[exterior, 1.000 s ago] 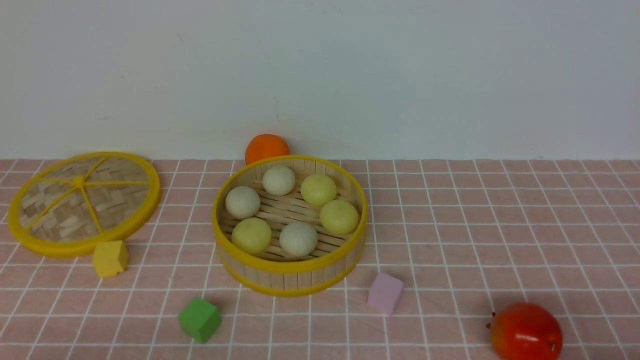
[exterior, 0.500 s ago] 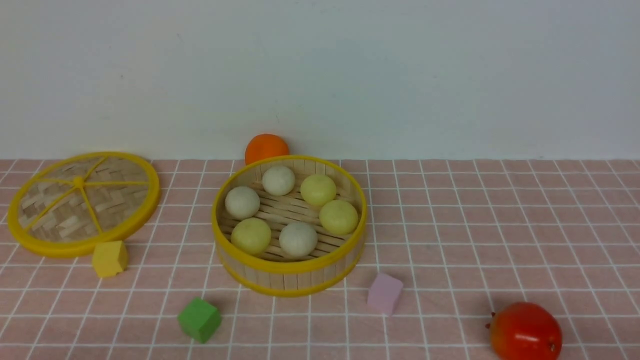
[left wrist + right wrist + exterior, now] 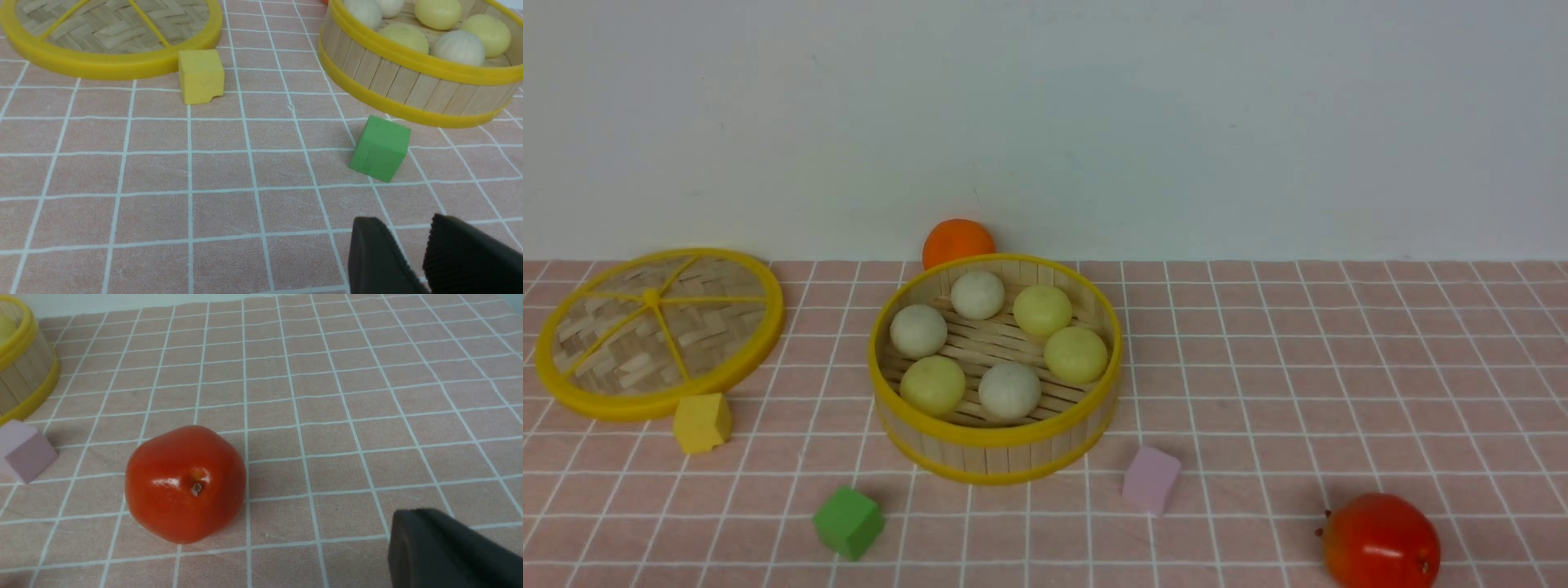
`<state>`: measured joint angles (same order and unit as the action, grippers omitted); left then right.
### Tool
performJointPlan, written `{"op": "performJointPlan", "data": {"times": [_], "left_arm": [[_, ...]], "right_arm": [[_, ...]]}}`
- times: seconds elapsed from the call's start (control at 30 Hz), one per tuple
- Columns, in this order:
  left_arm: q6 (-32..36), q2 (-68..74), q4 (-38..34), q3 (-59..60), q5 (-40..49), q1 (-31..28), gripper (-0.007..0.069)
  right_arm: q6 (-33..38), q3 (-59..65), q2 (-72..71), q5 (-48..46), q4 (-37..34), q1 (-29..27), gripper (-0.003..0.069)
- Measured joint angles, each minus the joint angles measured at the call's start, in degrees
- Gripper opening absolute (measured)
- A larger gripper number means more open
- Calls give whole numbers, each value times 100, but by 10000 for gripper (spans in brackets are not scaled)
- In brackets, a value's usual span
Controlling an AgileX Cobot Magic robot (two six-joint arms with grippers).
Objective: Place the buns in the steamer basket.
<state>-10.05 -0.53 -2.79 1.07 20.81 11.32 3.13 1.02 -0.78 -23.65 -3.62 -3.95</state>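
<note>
- All 6 buns (image 3: pixel 1010 389) sit inside the steamer basket (image 3: pixel 996 457): 3 off-white and 3 pale yellow, ringed around its slatted floor.
- The basket stands upright on the pink checked cloth (image 3: pixel 1298 367), open at the top.
- An orange fruit (image 3: pixel 958 241) peeks out just behind the basket's far rim, by the wall.
- The flat woven lid (image 3: pixel 658 331) lies well to the left of the basket, apart from it.
- A yellow cube (image 3: pixel 703 421) rests just in front of the lid's near rim; my left wrist view shows it almost touching that rim.
- A green cube (image 3: pixel 849 522) lies in front of the basket toward the left, far from the wall.
- A lilac cube (image 3: pixel 1152 479) lies in front of the basket toward the right.
- A glossy red fruit (image 3: pixel 1380 541) sits near the front right of the cloth, well apart from the basket.
- My left gripper (image 3: pixel 412 257) hangs over bare cloth near the green cube, its 2 dark fingers spread with a gap between them and nothing in it.
- My right gripper (image 3: pixel 445 551) shows as 1 dark mass beside the red fruit, not touching it; its fingers are pressed together and empty.
- Neither of my arms shows in the front view.
</note>
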Motion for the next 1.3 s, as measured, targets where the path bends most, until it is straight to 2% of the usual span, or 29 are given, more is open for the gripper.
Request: {"op": "performJointPlan", "data": {"times": [1.3], "left_arm": [[0,0,0,0,0,0,240]], "right_arm": [[0,0,0,11,-1,0,53]]}}
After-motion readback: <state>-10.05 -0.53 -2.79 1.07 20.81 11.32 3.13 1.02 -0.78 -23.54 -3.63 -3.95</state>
